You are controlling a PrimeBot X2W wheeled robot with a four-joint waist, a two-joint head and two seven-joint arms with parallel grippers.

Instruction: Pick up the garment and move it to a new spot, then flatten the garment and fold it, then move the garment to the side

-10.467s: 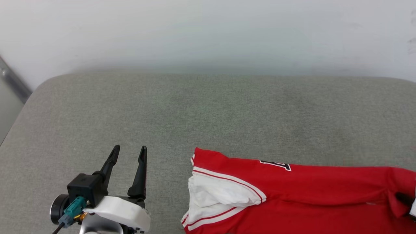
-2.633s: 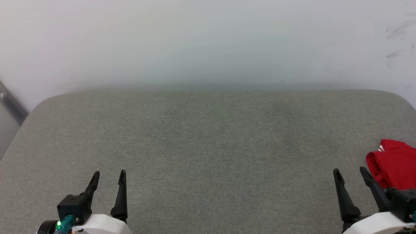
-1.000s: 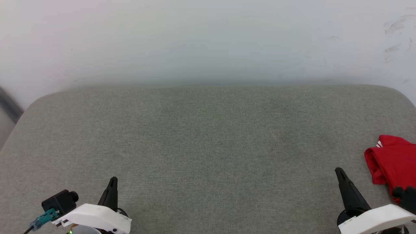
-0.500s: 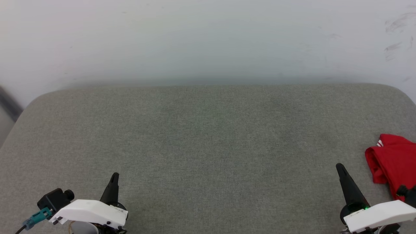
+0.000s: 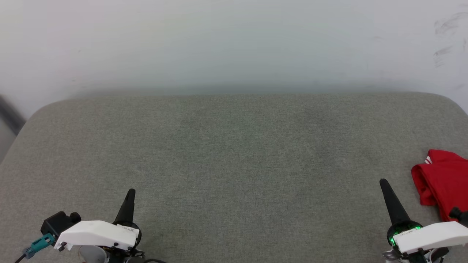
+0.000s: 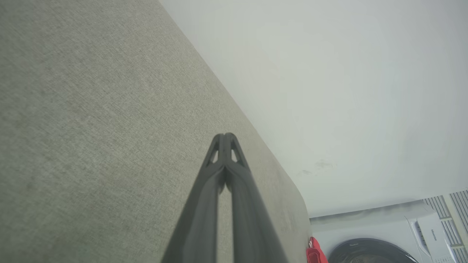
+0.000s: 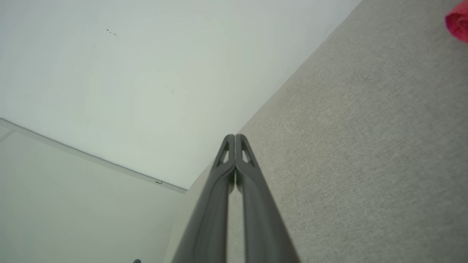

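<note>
The garment (image 5: 444, 186) lies folded as a red bundle with a bit of white striped trim at the far right edge of the grey cushioned surface (image 5: 234, 153). A sliver of it shows in the left wrist view (image 6: 313, 252) and the right wrist view (image 7: 459, 20). My left gripper (image 5: 129, 193) rests at the lower left, shut and holding nothing, its tips pressed together (image 6: 225, 137). At the lower right my right gripper (image 5: 383, 182) is shut too, empty (image 7: 234, 138), a short way left of the garment and apart from it.
A white wall (image 5: 234, 44) rises behind the grey surface. The left wrist view catches a white washing machine (image 6: 395, 237) beyond the surface's far end. A grey strip (image 5: 9, 113) runs down the wall at the left edge.
Over the earlier frames the garment went from spread out in the middle to a folded bundle at the far right. Both grippers closed and turned onto their sides; lately they crept slightly forward.
</note>
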